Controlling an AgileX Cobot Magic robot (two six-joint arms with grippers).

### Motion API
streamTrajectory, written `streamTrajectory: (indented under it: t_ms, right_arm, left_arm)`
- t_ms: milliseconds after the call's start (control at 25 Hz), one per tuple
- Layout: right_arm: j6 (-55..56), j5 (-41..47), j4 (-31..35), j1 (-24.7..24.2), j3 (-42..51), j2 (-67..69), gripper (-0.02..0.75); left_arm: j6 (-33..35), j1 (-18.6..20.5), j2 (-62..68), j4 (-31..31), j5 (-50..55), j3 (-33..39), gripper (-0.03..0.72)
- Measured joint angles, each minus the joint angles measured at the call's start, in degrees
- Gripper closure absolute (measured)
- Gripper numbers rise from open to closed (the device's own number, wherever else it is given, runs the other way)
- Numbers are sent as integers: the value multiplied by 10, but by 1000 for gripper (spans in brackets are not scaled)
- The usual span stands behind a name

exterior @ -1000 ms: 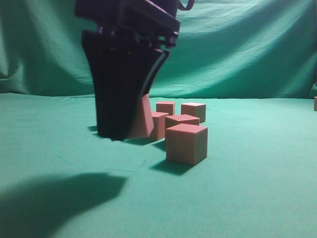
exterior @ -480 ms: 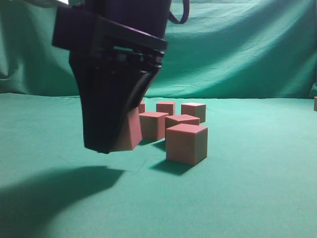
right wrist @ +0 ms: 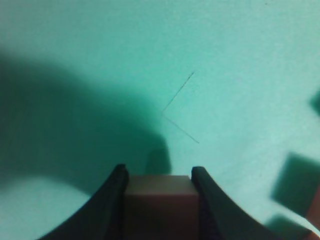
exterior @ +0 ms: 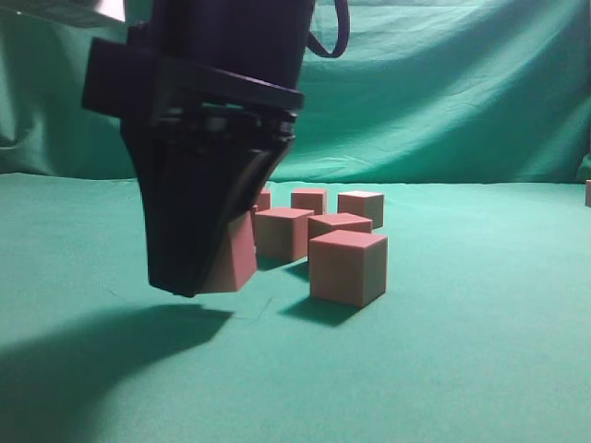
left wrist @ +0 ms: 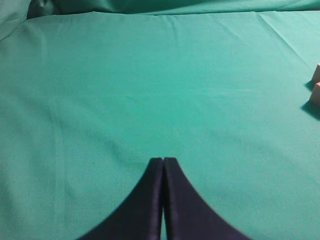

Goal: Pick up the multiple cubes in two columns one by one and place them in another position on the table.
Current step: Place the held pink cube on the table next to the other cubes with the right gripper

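Though partly hidden, cube sits clamped in right gripper.

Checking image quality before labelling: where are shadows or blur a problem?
Exterior view: the dark right end effector throws a broad shadow on the teal-green cloth table. Right wrist view: soft focus, the held reddish-pink cube dim. Left wrist view: evenly lit, sharp.

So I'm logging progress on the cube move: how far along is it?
Looks early. Done: nothing certain, though a cube sits apart at the far right edge. In hand: the right tool is shut on one cube, lifted clear of the table. Left: at least five cubes clustered. The left tool is shut and empty.
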Motion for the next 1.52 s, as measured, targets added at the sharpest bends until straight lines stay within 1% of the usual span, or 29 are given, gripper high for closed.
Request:
streamTrajectory:
  t_ms: [760, 960, 1520]
  right_arm:
    - [0, 11, -11, 0, 0, 10, 482]
    - [0, 4, -26, 0, 0, 10, 482]
    - [0, -1, -26, 0, 0, 10, 482]
  left_arm:
    - [0, 0, 0, 0, 0, 0, 688]
    - [0, 0, 0, 0, 0, 0, 688]
    - [0, 0, 0, 0, 0, 0, 688]
